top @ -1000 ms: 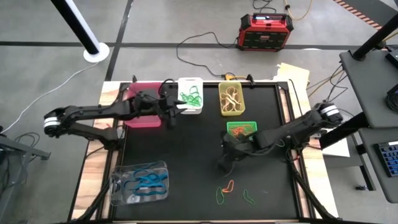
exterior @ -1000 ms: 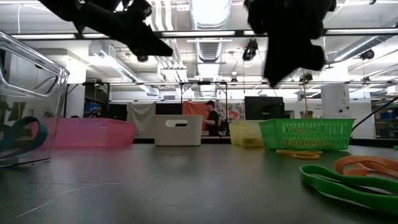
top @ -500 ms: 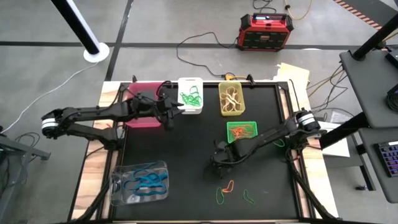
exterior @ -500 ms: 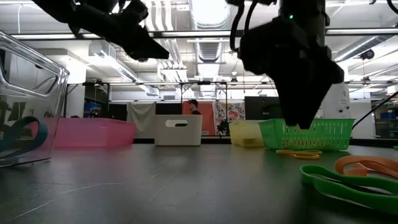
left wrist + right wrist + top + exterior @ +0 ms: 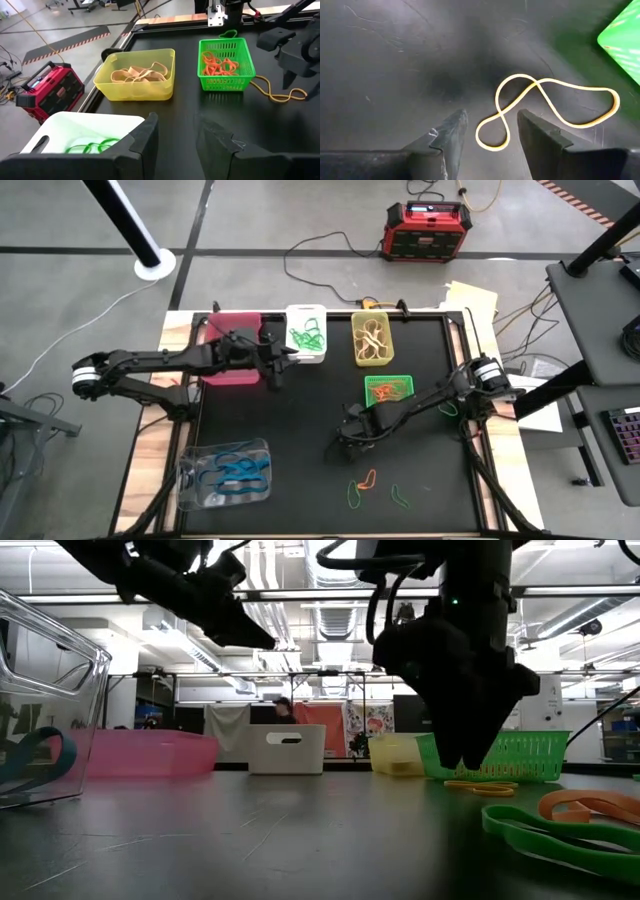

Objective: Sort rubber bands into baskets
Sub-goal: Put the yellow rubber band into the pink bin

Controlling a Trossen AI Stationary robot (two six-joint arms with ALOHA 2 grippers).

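A yellow rubber band lies flat on the black mat near the green mesh basket. My right gripper points down just over it, open, with a finger on either side of the band's looped end. An orange band and two green bands lie on the mat nearer the front edge. My left gripper hovers open and empty beside the white basket, which holds green bands. The pink basket, yellow basket and clear basket stand on the mat.
A red-black box with cables sits on the floor beyond the table. The middle of the mat is bare. In the low view, a person stands in the room far behind the table.
My right gripper has come down toward the mat, shifting a little toward the table's left and near edges, and has tipped to point steeply down over the yellow band. The person in the background has walked to the left.
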